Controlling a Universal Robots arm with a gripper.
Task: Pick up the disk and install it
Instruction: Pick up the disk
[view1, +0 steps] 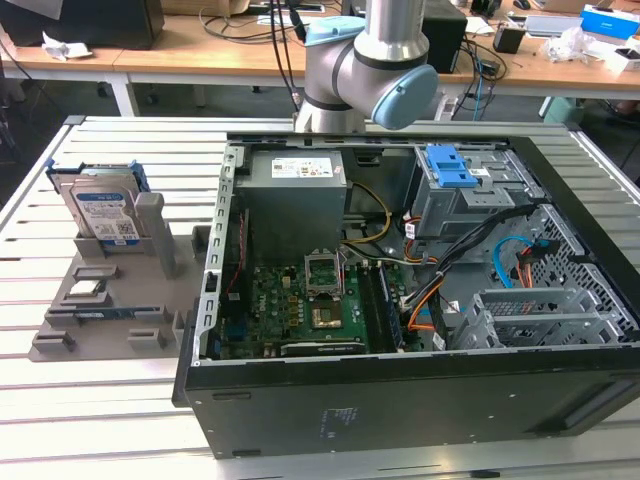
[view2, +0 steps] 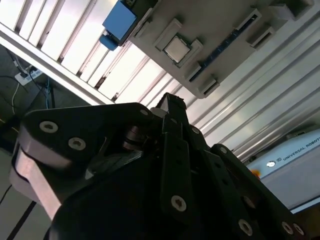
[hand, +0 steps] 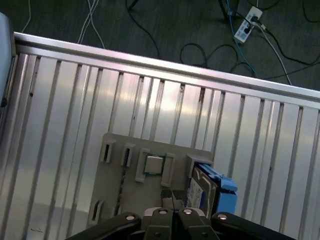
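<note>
Standing on edge, the silver disk (view1: 103, 212) is blue-framed.

You're working in a robotics lab or electronics workshop: your arm (view1: 368, 60) rises behind a slatted aluminium table (view1: 90, 420). The table carries an open desktop computer case (view1: 400, 400) with its motherboard (view1: 300, 300) and wiring bare, beside a grey parts holder (view1: 160, 300) where the disk (view1: 103, 212) stands on edge. Beyond the table you can see wooden desks (view1: 190, 62) strewn with cables (view1: 235, 22), and in the first wrist view a power strip (hand: 247, 27) and loose leads lie on the dark floor (hand: 60, 22).
</note>
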